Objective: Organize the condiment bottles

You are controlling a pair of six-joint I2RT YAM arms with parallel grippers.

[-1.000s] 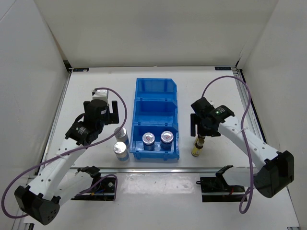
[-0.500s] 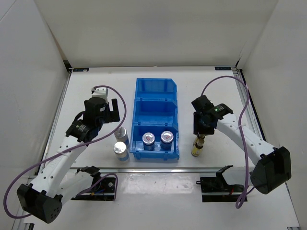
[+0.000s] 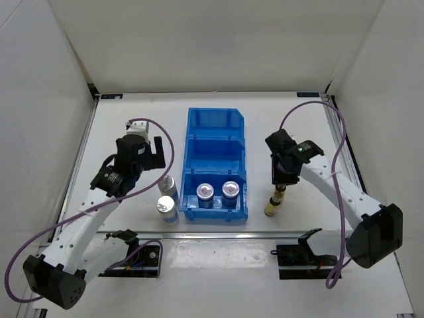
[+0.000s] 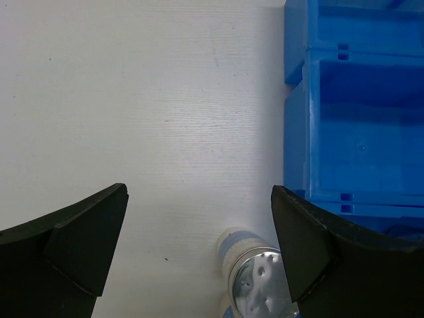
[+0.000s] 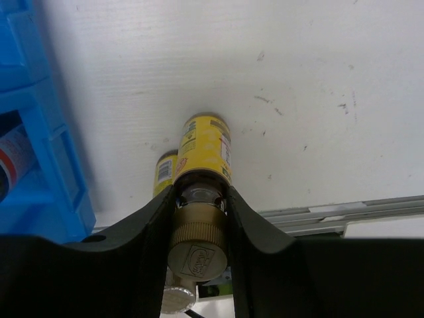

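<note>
The slim dark-amber glass bottle with a yellow label (image 5: pixel 207 149) is pinched at the neck by the right end effector (image 5: pixel 199 199), long axis lined up with the fingers (image 5: pixel 149 225), base pointed away at the white worktop (image 5: pixel 298 79). The blue plastic bin (image 5: pixel 46 132) is found beside it, toward the spread left end effector (image 4: pixel 199 192).

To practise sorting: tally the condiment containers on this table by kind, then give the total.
amber bottles: 2
shakers: 2
jars: 2
total: 6
</note>
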